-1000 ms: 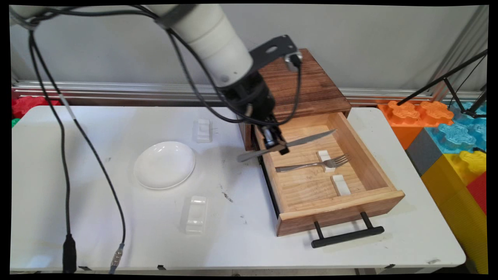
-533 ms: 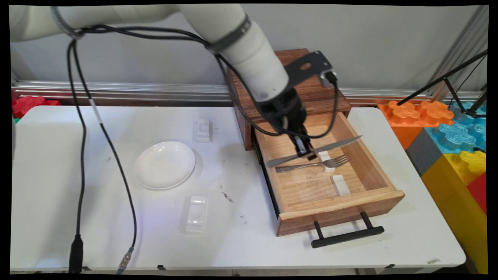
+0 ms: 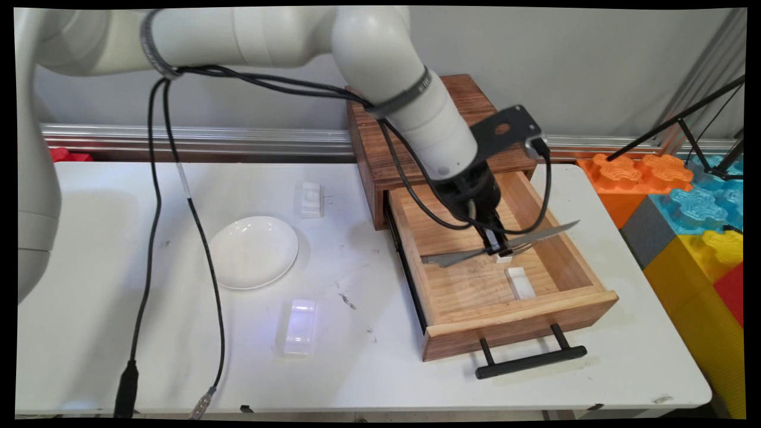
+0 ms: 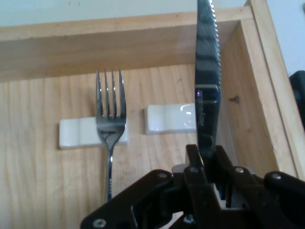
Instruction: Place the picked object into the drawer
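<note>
Your pincer (image 3: 497, 242) grips a knife (image 3: 538, 235) over the open drawer (image 3: 571, 261), right of frame centre.

You can see in the hand view the pincer (image 4: 208, 164) clamped on the knife (image 4: 208, 71) near its handle, the serrated blade running up toward the drawer's far wall (image 4: 119, 43). Just beside the blade, a fork (image 4: 110, 124) lies with its neck on a white rest (image 4: 74, 133); a second rest (image 4: 167, 118) sits partly under the knife. On the worktop (image 3: 357, 356) to the left you have a white plate (image 3: 252, 251) and two more rests, one above (image 3: 311, 199) the plate and one below (image 3: 300, 326).
</note>
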`<state>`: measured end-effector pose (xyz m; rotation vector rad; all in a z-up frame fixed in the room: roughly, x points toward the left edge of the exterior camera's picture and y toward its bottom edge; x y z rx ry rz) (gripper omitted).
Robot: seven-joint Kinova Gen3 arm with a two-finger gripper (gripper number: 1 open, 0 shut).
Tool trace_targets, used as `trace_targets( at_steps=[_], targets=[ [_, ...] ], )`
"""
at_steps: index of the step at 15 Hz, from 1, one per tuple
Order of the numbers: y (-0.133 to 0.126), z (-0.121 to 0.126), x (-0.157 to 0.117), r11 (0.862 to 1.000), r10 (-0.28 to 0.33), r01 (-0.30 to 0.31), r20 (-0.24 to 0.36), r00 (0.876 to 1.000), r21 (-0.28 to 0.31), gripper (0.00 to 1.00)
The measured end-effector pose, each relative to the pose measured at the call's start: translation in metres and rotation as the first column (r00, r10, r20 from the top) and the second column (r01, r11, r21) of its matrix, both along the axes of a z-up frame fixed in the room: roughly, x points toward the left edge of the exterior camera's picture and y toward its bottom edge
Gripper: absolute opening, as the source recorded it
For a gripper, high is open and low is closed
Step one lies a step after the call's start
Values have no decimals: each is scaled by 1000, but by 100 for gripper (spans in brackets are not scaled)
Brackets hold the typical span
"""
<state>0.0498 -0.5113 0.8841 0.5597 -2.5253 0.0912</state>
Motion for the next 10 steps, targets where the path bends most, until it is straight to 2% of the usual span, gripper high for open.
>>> trace_targets(
  at_steps=[10],
  targets=[
    [-11,-56,-19,999,13,-13,-6,1000,30,0]
  ],
)
